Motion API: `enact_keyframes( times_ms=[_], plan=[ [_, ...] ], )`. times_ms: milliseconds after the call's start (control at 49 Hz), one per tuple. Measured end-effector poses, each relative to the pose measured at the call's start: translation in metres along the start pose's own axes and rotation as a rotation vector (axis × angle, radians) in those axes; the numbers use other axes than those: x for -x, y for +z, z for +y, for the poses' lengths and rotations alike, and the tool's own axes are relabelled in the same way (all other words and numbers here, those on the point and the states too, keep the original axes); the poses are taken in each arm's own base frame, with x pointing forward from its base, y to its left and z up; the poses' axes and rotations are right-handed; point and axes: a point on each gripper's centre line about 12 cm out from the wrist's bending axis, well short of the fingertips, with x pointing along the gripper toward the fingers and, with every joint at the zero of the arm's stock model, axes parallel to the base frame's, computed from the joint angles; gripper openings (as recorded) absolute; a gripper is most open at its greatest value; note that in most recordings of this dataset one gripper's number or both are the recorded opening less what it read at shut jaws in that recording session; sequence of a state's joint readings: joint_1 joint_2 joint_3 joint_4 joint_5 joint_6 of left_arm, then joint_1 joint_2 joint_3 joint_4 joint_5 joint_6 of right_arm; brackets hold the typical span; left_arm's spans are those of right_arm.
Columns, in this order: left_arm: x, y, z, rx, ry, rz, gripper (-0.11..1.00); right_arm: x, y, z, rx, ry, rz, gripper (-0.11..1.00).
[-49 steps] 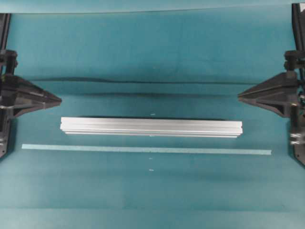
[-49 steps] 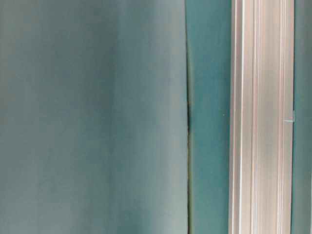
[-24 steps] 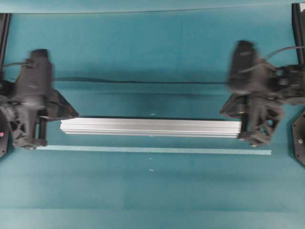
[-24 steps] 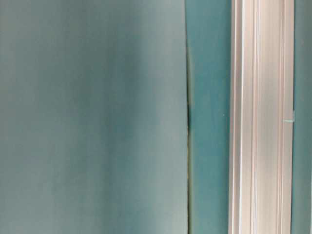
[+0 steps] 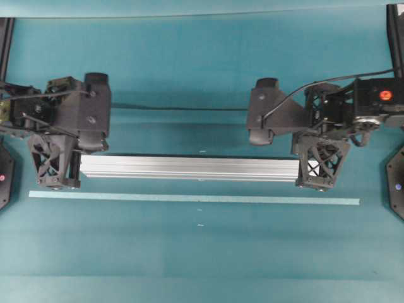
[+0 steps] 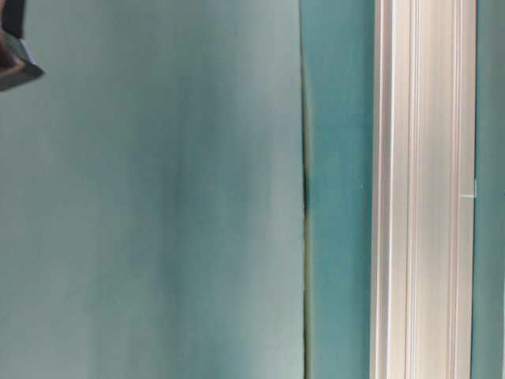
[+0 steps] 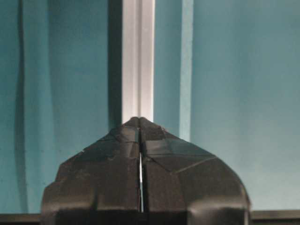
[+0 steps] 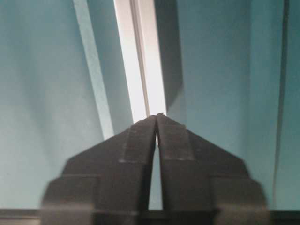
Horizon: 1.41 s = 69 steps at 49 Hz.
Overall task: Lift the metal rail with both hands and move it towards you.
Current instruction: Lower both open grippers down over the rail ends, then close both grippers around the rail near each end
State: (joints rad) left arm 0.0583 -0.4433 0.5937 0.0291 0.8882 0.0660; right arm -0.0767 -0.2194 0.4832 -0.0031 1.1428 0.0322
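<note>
Two grippers hang over the ends of the rail (image 5: pixel 189 168), which lies flat on the teal mat (image 5: pixel 202 252) just behind the tape (image 5: pixel 194 198): the left gripper (image 7: pixel 140 123) has its fingers pressed together and holds nothing, and the right gripper (image 8: pixel 156 118) shows only a thin slit between its fingertips, also empty. To do this step well, I judge both should spread wider than the rail, stay centred on it, and come down evenly. Each should then close across the rail's sides, level with the other, so it rises without tilting.
</note>
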Motion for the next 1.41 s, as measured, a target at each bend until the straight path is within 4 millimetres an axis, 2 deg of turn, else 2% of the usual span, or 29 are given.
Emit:
enact_keyframes(
  times_ms=[61, 143, 204, 286, 347, 408, 490, 654, 1246, 1409],
  plan=[
    [-0.006, 0.000, -0.001, -0.008, -0.002, 0.017, 0.01, -0.002, 0.000, 0.000, 0.014, 0.000, 0.008, 0.28],
    [-0.013, -0.002, -0.001, -0.008, -0.004, 0.038, 0.11, -0.005, 0.001, 0.001, 0.031, 0.000, 0.014, 0.52],
    [-0.019, -0.003, -0.001, -0.007, -0.006, 0.053, 0.23, -0.006, 0.002, 0.000, 0.040, 0.000, 0.012, 0.71],
    [-0.025, -0.004, -0.001, -0.012, -0.007, 0.064, 0.47, -0.009, 0.002, 0.001, 0.063, 0.001, 0.006, 0.92],
    [-0.027, -0.002, -0.003, -0.017, -0.009, 0.055, 0.65, -0.012, 0.002, 0.003, 0.090, 0.000, 0.000, 0.99],
    [-0.030, -0.002, -0.005, -0.022, -0.012, 0.045, 0.84, -0.014, 0.002, 0.006, 0.119, -0.001, -0.014, 1.00],
    [-0.035, -0.006, -0.008, -0.021, -0.017, 0.057, 0.97, -0.019, 0.002, 0.008, 0.132, -0.001, -0.023, 0.99],
    [-0.048, -0.015, -0.009, -0.019, -0.018, 0.098, 0.97, -0.031, 0.001, 0.008, 0.115, -0.001, -0.040, 0.99],
    [-0.091, -0.025, -0.004, 0.031, -0.012, 0.128, 0.98, -0.070, -0.011, 0.008, 0.100, 0.003, -0.069, 0.99],
    [-0.106, -0.035, -0.003, 0.057, -0.009, 0.147, 0.98, -0.080, -0.012, 0.008, 0.099, 0.007, -0.077, 0.99]
  ],
)
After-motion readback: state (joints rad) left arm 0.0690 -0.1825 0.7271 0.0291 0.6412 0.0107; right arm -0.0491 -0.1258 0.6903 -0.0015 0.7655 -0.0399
